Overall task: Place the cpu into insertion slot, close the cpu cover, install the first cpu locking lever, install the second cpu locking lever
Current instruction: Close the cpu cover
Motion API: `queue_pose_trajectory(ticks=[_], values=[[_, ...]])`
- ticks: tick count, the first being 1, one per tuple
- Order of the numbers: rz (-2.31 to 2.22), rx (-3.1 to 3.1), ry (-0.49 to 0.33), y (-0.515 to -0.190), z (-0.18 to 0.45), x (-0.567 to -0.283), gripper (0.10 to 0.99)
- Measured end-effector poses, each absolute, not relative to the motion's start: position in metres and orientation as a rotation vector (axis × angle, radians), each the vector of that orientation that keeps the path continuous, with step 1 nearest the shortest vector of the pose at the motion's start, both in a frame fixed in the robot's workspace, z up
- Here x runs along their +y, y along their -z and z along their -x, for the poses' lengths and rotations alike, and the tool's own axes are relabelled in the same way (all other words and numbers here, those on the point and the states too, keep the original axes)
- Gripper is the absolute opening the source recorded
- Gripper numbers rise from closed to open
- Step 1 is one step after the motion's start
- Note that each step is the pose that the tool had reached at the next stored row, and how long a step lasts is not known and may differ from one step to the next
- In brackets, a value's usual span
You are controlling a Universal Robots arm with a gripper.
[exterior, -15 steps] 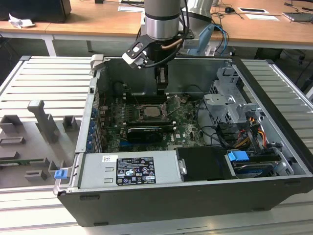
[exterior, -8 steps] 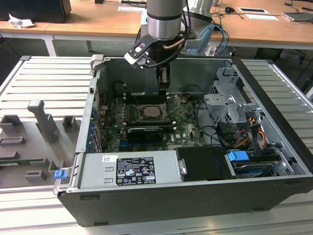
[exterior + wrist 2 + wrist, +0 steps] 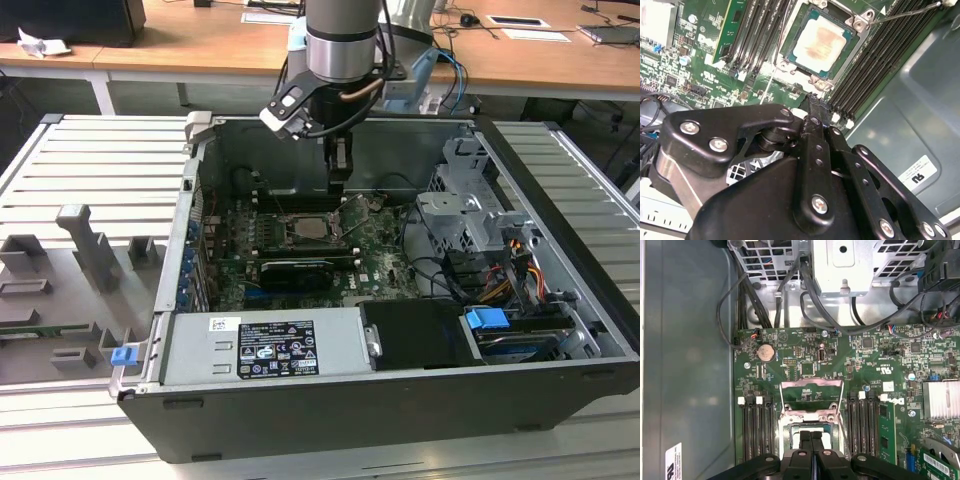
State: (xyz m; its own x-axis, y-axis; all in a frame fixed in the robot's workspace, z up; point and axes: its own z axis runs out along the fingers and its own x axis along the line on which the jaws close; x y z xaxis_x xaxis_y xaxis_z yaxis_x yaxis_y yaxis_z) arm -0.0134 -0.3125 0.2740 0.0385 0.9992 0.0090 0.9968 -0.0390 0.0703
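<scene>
Open PC case (image 3: pixel 330 400) sits on a ribbed grey metal bench (image 3: pixel 100 160), w/ a grey fixture tray (image 3: pixel 70 290) at the exterior view's left and wooden desks (image 3: pixel 200 40) w/ papers behind. Gripper (image 3: pixel 340 178) hangs inside the case over the slot (image 3: pixel 849 50), jaws pressed together, nothing held. Cpu (image 3: pixel 824 42) lies seated in the slot on the green board (image 3: pixel 865 360), top bare, and the cover (image 3: pixel 812 392) is swung up open beside it.

Wooden desks (image 3: pixel 200 45) behind — ribbed metal bench (image 3: pixel 90 160).
</scene>
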Motion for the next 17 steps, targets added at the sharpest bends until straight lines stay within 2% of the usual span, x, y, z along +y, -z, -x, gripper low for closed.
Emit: queue_pose_trajectory(ticks=[17], values=[[-2.23,2.148,-0.086,-0.274,0.002,-0.312,0.106]])
